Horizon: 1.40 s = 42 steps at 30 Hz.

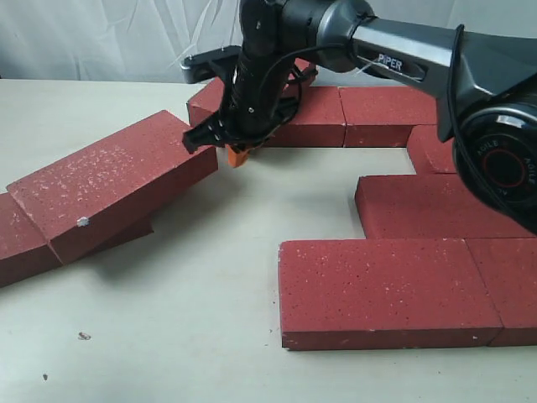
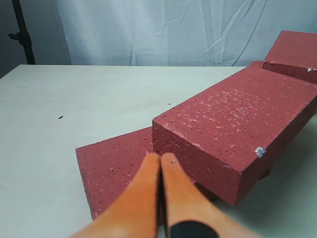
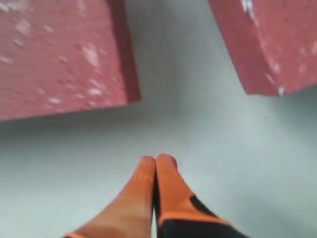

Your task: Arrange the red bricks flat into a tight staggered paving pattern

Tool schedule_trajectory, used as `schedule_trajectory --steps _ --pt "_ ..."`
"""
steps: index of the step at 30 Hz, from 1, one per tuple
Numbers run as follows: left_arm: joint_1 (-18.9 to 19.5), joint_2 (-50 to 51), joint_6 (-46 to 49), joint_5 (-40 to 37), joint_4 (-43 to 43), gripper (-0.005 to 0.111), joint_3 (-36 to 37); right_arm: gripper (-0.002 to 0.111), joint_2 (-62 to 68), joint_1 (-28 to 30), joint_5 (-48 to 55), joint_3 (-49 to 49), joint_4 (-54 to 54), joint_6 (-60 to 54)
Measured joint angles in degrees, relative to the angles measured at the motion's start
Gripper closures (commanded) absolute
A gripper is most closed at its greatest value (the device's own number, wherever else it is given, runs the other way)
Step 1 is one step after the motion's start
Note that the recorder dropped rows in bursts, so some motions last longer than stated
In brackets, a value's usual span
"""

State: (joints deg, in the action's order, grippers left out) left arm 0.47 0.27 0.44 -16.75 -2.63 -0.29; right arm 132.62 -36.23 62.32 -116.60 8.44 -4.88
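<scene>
On the pale tabletop (image 1: 168, 336), at nine o'clock, a dark red paving brick (image 1: 109, 189) leans on a second brick (image 1: 17, 239). The left gripper (image 2: 159, 157) and right gripper (image 1: 237, 155) are empty with fingers pressed together, likely to nudge it flat.

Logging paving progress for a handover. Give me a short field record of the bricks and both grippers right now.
tilted brick: one end propped on a flat brick
laid bricks: flat, in rows at right and back
right gripper: shut, empty, above bare table
left gripper: shut, empty, short of the tilted brick
</scene>
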Motion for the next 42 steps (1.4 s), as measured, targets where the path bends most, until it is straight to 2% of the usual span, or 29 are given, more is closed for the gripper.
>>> schedule_trajectory --steps 5,8,14,18,19,20,22,24,27,30,35,42 --pt "0.0 0.0 0.0 0.0 0.0 0.107 0.0 0.109 -0.5 0.0 -4.6 0.0 11.0 -4.9" --pt "0.0 0.0 0.0 0.0 0.0 0.107 0.0 0.109 -0.5 0.0 -12.5 0.0 18.7 -7.1" --pt "0.0 0.0 0.0 0.0 0.0 0.107 0.0 0.109 0.0 -1.3 -20.9 0.0 21.1 -9.9" --pt "0.0 0.0 0.0 0.0 0.0 0.107 0.0 0.109 1.7 -2.0 -14.0 0.0 18.9 -10.7" --pt "0.0 0.0 0.0 0.0 0.0 0.107 0.0 0.109 2.1 -2.0 -10.2 0.0 16.9 -10.7" --pt "0.0 0.0 0.0 0.0 0.0 0.107 0.0 0.109 2.2 -2.0 -1.1 0.0 12.1 -10.7" --pt "0.0 0.0 0.0 0.0 0.0 0.107 0.0 0.109 2.2 -2.0 5.7 0.0 4.2 -10.2" --pt "0.0 0.0 0.0 0.0 0.0 0.107 0.0 0.109 1.7 -1.8 6.9 0.0 0.2 -9.1" --pt "0.0 0.0 0.0 0.0 0.0 0.107 0.0 0.109 -1.3 -1.7 6.9 0.0 0.3 -8.6" --pt "0.0 0.0 0.0 0.0 0.0 0.107 0.0 0.109 -4.7 -1.7 3.5 0.0 2.9 -8.5" --pt "0.0 0.0 0.0 0.0 0.0 0.107 0.0 0.109 -6.8 -1.7 -9.6 -0.2 12.3 -8.9" --pt "0.0 0.0 0.0 0.0 0.0 0.107 0.0 0.109 -0.6 -4.0 -25.5 -0.2 24.6 -12.5"
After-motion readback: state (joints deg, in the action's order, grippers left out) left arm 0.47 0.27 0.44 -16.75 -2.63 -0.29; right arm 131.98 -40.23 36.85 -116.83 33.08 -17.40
